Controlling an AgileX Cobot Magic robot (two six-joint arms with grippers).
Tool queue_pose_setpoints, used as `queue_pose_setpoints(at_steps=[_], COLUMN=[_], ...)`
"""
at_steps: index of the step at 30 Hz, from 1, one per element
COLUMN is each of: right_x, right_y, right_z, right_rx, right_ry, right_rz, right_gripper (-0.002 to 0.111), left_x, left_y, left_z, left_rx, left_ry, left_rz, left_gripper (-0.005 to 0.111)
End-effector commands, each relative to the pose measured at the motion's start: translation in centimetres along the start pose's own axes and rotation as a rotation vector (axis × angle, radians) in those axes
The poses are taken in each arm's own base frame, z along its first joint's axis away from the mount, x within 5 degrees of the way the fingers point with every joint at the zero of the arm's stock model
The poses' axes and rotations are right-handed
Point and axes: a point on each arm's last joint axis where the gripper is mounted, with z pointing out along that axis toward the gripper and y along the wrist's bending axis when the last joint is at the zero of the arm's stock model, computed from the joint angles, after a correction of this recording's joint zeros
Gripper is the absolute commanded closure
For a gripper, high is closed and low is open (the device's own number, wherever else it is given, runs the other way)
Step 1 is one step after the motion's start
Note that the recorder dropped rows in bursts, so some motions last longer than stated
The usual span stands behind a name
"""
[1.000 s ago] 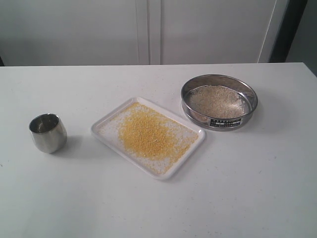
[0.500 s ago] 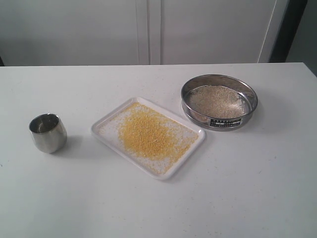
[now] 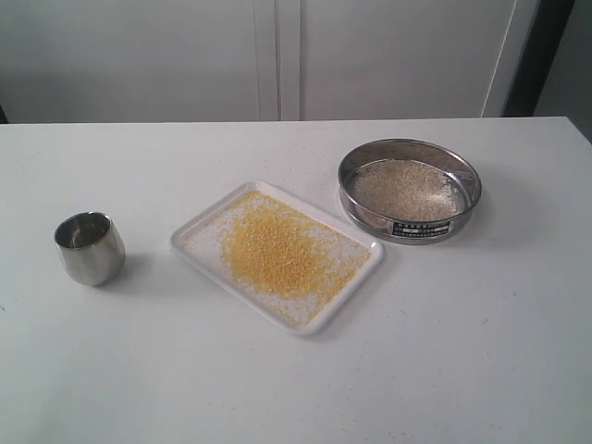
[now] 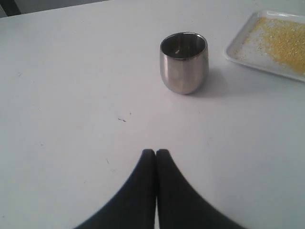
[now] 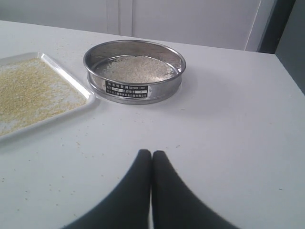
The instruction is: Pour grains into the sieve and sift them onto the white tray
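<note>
Item one, the white table (image 3: 481, 351): it carries every object, and both arms sit low over its near part.

Item two, the white tray (image 3: 190, 239): it lies flat and skewed on the table. It is forward of the left gripper (image 4: 156, 152) and off toward the right arm's side, and forward of the right gripper (image 5: 151, 153) and off toward the left arm's side. I see it well apart from both sets of fingertips.

Item three, the sieve (image 3: 421, 228): it stands upright on the table, ahead of the right gripper and clear of it, label facing the gripper. Its wall is just beside the tray's nearest corner; I cannot tell whether they touch.

Item four, a small steel cup (image 3: 90, 250): it stands upright ahead of the left gripper, apart from it, on the side of the tray away from the sieve. I see only a speck inside it.

Item five, the grippers: each has its two dark fingers closed or nearly closed at the tips. Both are holding nothing.

Item six, the grains: the fine yellow ones (image 3: 277, 252) are spread across the middle of the tray, thinning toward its rim. The paler, coarser ones (image 3: 407, 188) lie on the sieve's mesh. A few stray specks dot the table between the right gripper and the tray.
</note>
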Motion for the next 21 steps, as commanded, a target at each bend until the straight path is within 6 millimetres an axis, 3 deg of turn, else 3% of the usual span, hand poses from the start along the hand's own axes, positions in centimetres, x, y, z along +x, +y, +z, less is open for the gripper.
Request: queue_pose_setpoints(at_steps=[1, 6, 21], right_x=[0.2, 0.2, 0.2], right_y=[-0.1, -0.1, 0.0], right_z=[0.0, 0.0, 0.0], right_rx=[0.009, 0.009, 0.008], right_ry=[-0.002, -0.002, 0.000], right_rz=[-0.009, -0.009, -0.007], right_gripper=[0.108, 0.108, 0.108], left_x=[1.8, 4.0, 3.9], left_y=[-0.2, -0.4, -0.4], left_z=[0.6, 1.6, 1.6], left_rx=[0.001, 0.011, 0.010], left_ry=[0.015, 0.086, 0.068], left_rz=[-0.013, -0.023, -0.026], left_gripper=[0.107, 0.107, 0.107])
